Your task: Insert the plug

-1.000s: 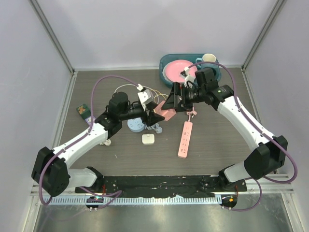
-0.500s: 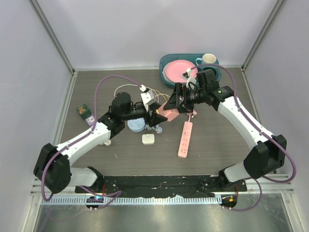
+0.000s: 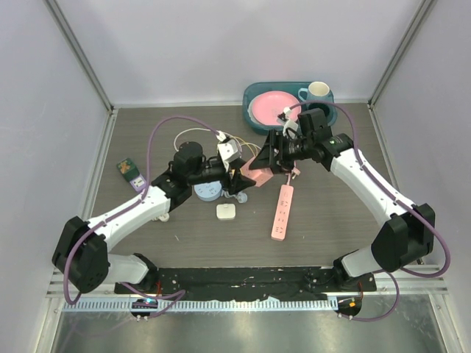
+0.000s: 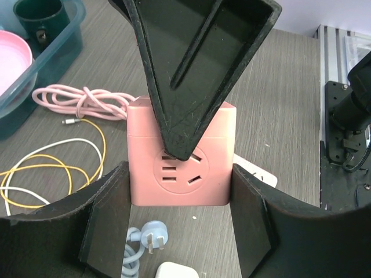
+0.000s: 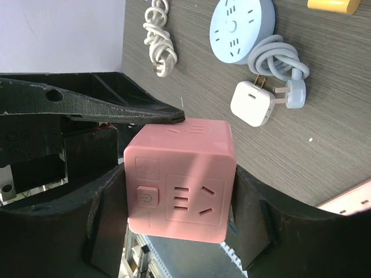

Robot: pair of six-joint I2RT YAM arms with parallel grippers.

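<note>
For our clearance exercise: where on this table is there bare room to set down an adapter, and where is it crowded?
Free: the near strip in front of the white adapter and pink power strip; the far-left corner behind the green box. Crowded: the middle, around the pink cube socket, round blue socket and cables.

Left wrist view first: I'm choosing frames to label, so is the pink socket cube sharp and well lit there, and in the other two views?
Left wrist: pink socket cube sharp, evenly lit, no glare; the right gripper's finger looms dark over its upper part. Right wrist: cube sharp, slots legible. Top external: in focus, soft shadows, cube small and partly hidden.
</note>
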